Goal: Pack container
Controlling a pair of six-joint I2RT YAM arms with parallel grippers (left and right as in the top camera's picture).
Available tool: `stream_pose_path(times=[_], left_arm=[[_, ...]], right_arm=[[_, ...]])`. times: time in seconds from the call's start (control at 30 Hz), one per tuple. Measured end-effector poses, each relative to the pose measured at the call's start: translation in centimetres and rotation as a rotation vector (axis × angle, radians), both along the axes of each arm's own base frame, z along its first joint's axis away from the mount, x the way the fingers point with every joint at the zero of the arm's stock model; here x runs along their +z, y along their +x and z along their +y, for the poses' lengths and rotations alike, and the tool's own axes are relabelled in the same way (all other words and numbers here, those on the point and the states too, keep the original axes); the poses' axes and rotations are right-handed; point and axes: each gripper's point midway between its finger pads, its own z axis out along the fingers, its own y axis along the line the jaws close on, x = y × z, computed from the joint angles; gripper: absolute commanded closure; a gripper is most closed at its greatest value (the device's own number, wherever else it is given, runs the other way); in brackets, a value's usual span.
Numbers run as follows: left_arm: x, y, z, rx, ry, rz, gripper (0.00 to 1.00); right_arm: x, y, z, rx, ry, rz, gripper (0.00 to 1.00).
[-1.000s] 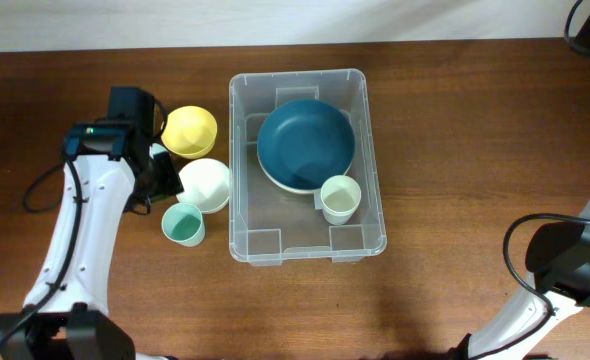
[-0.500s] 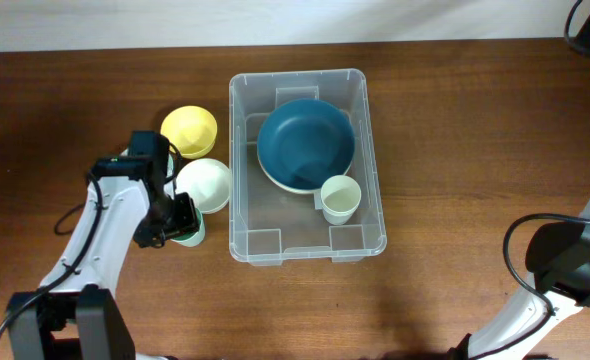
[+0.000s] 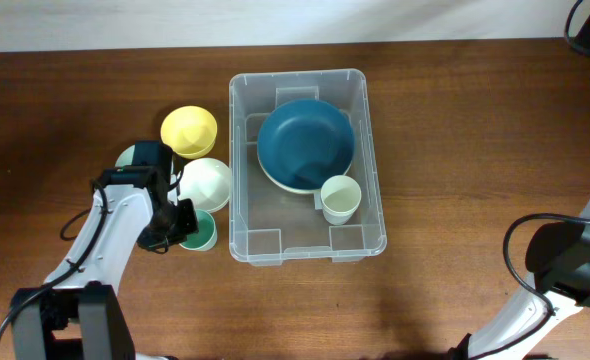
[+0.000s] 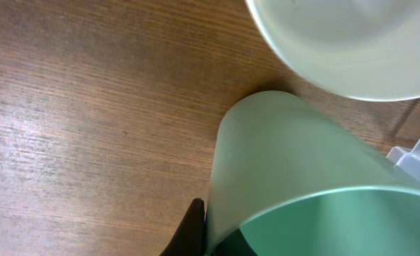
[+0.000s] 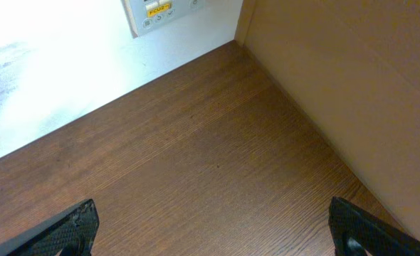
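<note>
The clear plastic container [image 3: 237, 150] stands mid-table, holding a dark blue bowl [image 3: 305, 143] and a pale cream cup [image 3: 340, 198]. Left of it, a mint green cup [image 3: 203, 234] sits close to the container's front-left corner. My left gripper [image 3: 182, 224] is shut on that cup's wall. In the left wrist view the green cup [image 4: 288, 163] fills the lower right, with one black finger [image 4: 193, 229] pressed on its outside. My right gripper [image 5: 213, 238] is open over bare wood, far from the container.
A yellow bowl [image 3: 189, 130] and a white bowl [image 3: 205, 183] sit left of the container, the white bowl [image 4: 352, 43] just beyond the green cup. A pale green round item [image 3: 126, 157] shows behind the left arm. The right arm [image 3: 565, 265] stands at the right edge.
My left gripper came down from beside the yellow bowl to the green cup and closed on its wall. The cup shifted slightly right. The right arm has not moved.
</note>
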Motion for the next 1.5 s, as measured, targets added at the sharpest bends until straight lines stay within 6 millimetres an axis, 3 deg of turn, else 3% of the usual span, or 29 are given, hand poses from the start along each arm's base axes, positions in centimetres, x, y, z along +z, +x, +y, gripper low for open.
stream_pose_path(times=[0.17, 0.27, 0.33, 0.43, 0.53, 0.6, 0.73, 0.9, 1.07, 1.17, 1.27, 1.5], left_arm=[[0.4, -1.2, 0.2, 0.001, 0.009, 0.038, 0.99], [2.5, -0.8, 0.2, 0.01, 0.011, -0.009, 0.99], [5.2, 1.0, -0.1, 0.009, 0.005, -0.115, 1.0], [11.4, 4.6, -1.4, -0.026, -0.008, -0.346, 0.99], [17.6, 7.0, -4.2, -0.094, -0.044, -0.558, 0.99], [20.7, 8.0, -6.5, -0.152, -0.075, -0.669, 0.99], [23.4, 9.4, -11.7, -0.267, -0.148, -0.809, 0.99], [22.8, 9.8, -19.3, -0.422, -0.231, -0.845, 0.99], [17.3, 9.1, -25.2, -0.555, -0.248, -0.72, 0.99], [13.7, 8.4, -26.9, -0.613, -0.227, -0.631, 1.0], [11.6, 7.7, -27.6, -0.654, -0.209, -0.573, 0.99], [10.0, 6.1, -26.8, -0.688, -0.164, -0.486, 0.99]], right_arm=[[0.0, 0.0, 0.0, 0.0, 0.001, 0.0, 0.01], [0.0, 0.0, 0.0, 0.0, 0.0, 0.0, 0.01], [0.0, 0.0, 0.0, 0.001, 0.0, 0.0, 0.01], [0.0, 0.0, 0.0, 0.0, 0.0, 0.0, 0.01], [0.0, 0.0, 0.0, 0.001, 0.0, 0.0, 0.01], [0.0, 0.0, 0.0, 0.001, 0.0, 0.0, 0.01], [0.0, 0.0, 0.0, 0.0, 0.0, 0.0, 0.01], [0.0, 0.0, 0.0, 0.001, 0.0, 0.0, 0.01], [0.0, 0.0, 0.0, 0.0, 0.0, 0.001, 0.01], [0.0, 0.0, 0.0, 0.001, 0.0, 0.0, 0.01], [0.0, 0.0, 0.0, 0.001, 0.0, 0.0, 0.01], [0.0, 0.0, 0.0, 0.0, 0.0, 0.0, 0.01]])
